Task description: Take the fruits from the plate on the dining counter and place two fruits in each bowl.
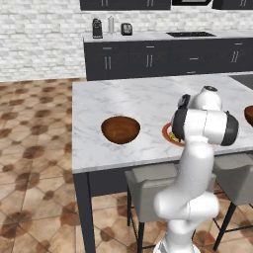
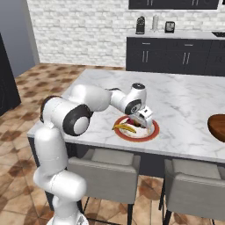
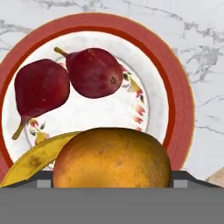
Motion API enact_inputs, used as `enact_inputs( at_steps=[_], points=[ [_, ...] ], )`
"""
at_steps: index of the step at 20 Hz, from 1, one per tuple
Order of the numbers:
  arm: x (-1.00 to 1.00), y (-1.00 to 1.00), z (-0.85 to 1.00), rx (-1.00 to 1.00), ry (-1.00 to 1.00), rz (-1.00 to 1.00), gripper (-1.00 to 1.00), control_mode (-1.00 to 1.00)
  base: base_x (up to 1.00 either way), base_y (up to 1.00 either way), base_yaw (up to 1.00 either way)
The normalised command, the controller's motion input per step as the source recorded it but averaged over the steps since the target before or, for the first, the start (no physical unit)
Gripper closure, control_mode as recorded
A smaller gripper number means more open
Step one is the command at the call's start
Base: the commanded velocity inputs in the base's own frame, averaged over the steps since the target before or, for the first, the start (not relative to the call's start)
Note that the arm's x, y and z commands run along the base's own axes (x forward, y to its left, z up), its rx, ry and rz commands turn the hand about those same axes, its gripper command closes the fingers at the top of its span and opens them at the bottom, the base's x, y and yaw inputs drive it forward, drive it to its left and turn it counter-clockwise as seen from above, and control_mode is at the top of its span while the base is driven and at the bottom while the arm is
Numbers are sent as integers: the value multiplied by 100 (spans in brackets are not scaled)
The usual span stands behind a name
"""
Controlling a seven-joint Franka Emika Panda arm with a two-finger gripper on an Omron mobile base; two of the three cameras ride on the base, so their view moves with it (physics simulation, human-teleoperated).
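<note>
On the white marble dining counter point(image 1: 123, 99) point(image 2: 184, 96) lies the red-rimmed plate point(image 3: 175, 87) point(image 2: 149, 134) point(image 1: 166, 132). It holds two red fruits with stems point(image 3: 41, 87) point(image 3: 94, 72), a yellow banana point(image 3: 30, 162) point(image 2: 124, 128) and an orange fruit point(image 3: 111, 157). My gripper point(image 2: 139, 119) point(image 3: 112, 184) is down on the plate, its fingers tight against both sides of the orange fruit. One brown bowl point(image 1: 120, 129) stands left of the plate. The other bowl point(image 1: 249, 114) point(image 2: 217, 126) is to its right, partly cut off by the frame.
Grey stools point(image 1: 153, 183) point(image 2: 103, 169) point(image 2: 193, 184) stand under the counter's near edge. A dark cabinet run point(image 1: 163, 57) with a coffee machine point(image 1: 97, 28) lines the brick back wall. Bare marble lies between plate and bowls.
</note>
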Motion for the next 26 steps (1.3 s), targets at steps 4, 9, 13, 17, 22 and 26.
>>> enact_inputs(
  at_steps=[4,9,13,17,22,26],
  points=[
    [-29,96,65,-4,-27,27,100,-100,0,0,0],
    [-6,100,47,-2,-28,37,100,-100,0,0,0],
    [0,100,51,0,-26,52,100,-100,0,0,0],
    [-6,100,74,-14,-7,50,100,-100,0,0,0],
    [-2,100,61,-28,16,42,100,-100,0,0,0],
    [34,91,-3,-19,45,15,100,-100,0,0,0]
  ],
)
